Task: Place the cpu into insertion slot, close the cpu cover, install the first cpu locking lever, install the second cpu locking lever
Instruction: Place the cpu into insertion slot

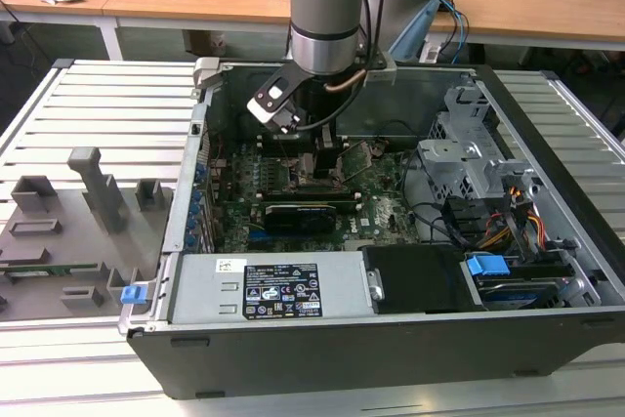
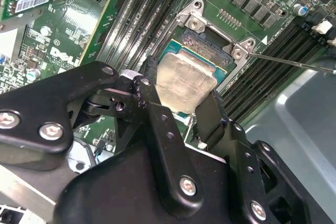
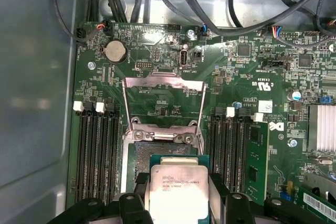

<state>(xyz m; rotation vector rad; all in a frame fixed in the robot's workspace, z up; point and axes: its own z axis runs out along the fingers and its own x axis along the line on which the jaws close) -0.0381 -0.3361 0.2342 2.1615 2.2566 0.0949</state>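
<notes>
My gripper (image 3: 178, 188) is shut on the cpu (image 3: 176, 195), a square chip with a silvery top and green edge, one black finger (image 3: 140, 186) on each side. In both wrist views the cpu hangs partly over the insertion slot (image 3: 139, 156), a dark square socket with a metal rim in the green board. The second wrist view shows the cpu (image 2: 185, 80) tilted slightly before the insertion slot (image 2: 209, 43). The cpu cover (image 3: 163, 81), a silvery frame, stands swung open behind the slot. In the exterior view the gripper (image 1: 327, 158) reaches down inside the computer case.
Long black memory slots (image 3: 97, 156) flank the socket on both sides. A thin metal rod (image 2: 294, 63) juts out from one socket corner. A black card (image 1: 303, 212), the power supply (image 1: 264, 285), a drive cage (image 1: 469, 158) and cables (image 1: 513, 217) crowd the case.
</notes>
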